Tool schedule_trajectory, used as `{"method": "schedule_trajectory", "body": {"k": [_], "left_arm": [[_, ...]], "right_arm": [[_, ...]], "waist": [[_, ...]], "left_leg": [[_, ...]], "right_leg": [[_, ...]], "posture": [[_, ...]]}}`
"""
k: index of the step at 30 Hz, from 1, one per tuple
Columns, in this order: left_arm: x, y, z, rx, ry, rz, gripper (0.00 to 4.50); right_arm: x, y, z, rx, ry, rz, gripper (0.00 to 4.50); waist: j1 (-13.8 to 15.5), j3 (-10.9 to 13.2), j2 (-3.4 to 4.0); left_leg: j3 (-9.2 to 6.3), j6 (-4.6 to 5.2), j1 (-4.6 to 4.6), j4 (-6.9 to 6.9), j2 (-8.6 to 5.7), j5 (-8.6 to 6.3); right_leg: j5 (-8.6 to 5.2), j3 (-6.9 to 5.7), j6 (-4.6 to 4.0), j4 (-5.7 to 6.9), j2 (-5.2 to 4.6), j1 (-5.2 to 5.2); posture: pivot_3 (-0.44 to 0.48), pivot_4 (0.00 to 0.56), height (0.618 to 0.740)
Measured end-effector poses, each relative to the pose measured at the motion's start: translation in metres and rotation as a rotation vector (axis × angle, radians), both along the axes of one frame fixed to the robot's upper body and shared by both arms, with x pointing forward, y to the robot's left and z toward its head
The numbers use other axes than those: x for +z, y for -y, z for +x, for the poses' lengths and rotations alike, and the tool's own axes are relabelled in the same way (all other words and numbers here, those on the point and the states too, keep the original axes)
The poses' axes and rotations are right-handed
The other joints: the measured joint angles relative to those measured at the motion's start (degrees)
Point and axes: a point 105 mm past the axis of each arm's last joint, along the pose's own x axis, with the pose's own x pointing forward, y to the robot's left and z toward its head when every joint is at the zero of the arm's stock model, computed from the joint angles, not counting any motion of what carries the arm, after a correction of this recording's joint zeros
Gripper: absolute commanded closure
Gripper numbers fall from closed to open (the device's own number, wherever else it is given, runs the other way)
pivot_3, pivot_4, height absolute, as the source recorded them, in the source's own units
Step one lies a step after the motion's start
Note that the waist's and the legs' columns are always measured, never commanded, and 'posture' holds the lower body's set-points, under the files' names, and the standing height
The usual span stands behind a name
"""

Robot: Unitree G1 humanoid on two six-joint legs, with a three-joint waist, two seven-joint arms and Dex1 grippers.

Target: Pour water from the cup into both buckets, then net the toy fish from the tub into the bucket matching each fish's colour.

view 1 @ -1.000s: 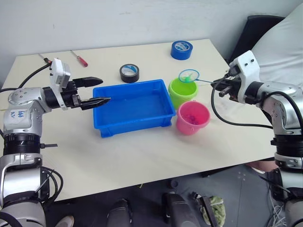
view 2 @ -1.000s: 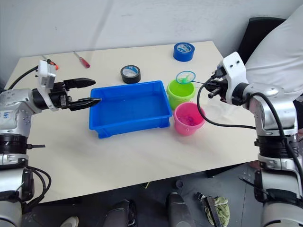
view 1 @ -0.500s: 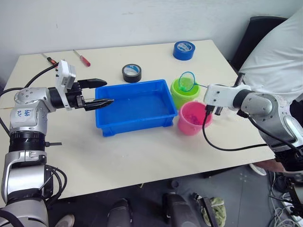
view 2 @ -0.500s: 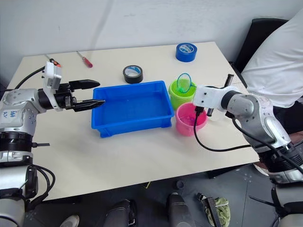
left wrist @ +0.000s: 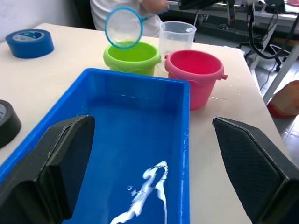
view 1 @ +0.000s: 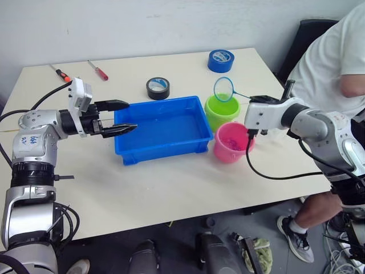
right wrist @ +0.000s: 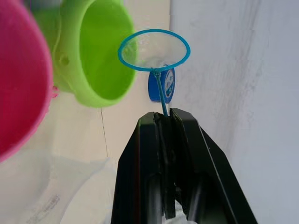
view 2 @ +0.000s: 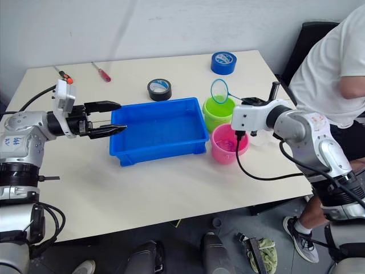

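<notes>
Nothing is readable; the blue tape roll point(view 1: 220, 60) carries print too small to make out.

The shallow bright blue plastic tub point(view 1: 161, 128) lies open from above. The lime green bucket point(view 1: 222, 111) and pink bucket point(view 1: 232, 142) crowd its right end, the blue-rimmed net point(view 1: 224, 89) hovering over the green one. Bare cream counter point(view 1: 171, 188) spreads along the near side.

Lab, tape rolls point(view 1: 220, 60), screwdrivers point(view 1: 97, 70), cables

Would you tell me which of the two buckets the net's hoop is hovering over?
The lime green bucket, the one farther from the robot. The net hangs above its rim, while the pink bucket sits nearer.
</notes>
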Motion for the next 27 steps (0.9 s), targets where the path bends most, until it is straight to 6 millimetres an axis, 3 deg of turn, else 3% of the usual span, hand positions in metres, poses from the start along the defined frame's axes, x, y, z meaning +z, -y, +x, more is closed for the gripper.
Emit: {"method": "schedule_trajectory", "body": {"k": [4, 10, 18, 23, 27], "left_arm": [[0.008, -0.006, -0.013, -0.025, -0.01, 0.008, 0.08], [0.012, -0.011, -0.03, -0.022, -0.055, 0.044, 0.08], [0.0, -0.005, -0.06, -0.056, -0.117, 0.088, 0.08], [-0.017, 0.002, -0.071, -0.07, -0.148, 0.115, 0.08], [-0.042, 0.015, -0.077, -0.076, -0.174, 0.167, 0.08]], "right_arm": [[0.017, -0.013, -0.017, 0.113, -0.142, 0.198, 4.5], [0.013, -0.04, -0.042, 0.344, -0.382, 0.347, 4.5], [-0.043, -0.094, -0.077, 0.611, -0.876, 0.376, 4.5], [-0.063, -0.119, -0.085, 0.699, -0.983, 0.356, 4.5], [-0.088, -0.14, -0.087, 0.738, -1.049, 0.333, 4.5]], "waist": [[0.06, 0.0, 0.0], [0.12, 0.0, 0.0], [0.04, 0.0, 0.0], [0.14, -0.05, -0.05], [0.12, -0.05, -0.06]], "left_leg": [[-0.03, 0.01, 0.0, 0.0, 0.0, 0.0], [-0.05, 0.06, 0.02, 0.02, 0.0, -0.01], [-0.11, 0.1, 0.05, 0.02, 0.01, 0.0], [-0.13, 0.14, 0.03, 0.04, 0.0, 0.0], [-0.14, 0.15, 0.04, 0.05, 0.0, -0.01]], "right_leg": [[0.0, -0.01, 0.0, 0.0, 0.0, 0.02], [0.0, -0.01, 0.0, 0.03, 0.0, 0.05], [0.0, -0.02, 0.0, 0.1, 0.01, 0.05], [0.01, -0.02, 0.0, 0.1, 0.01, 0.06], [0.01, -0.02, -0.01, 0.11, 0.0, 0.08]], "posture": [[0.0, 0.15, 0.731], [0.0, 0.15, 0.731], [0.0, 0.15, 0.731], [0.0, 0.15, 0.731], [0.0, 0.15, 0.731]]}}
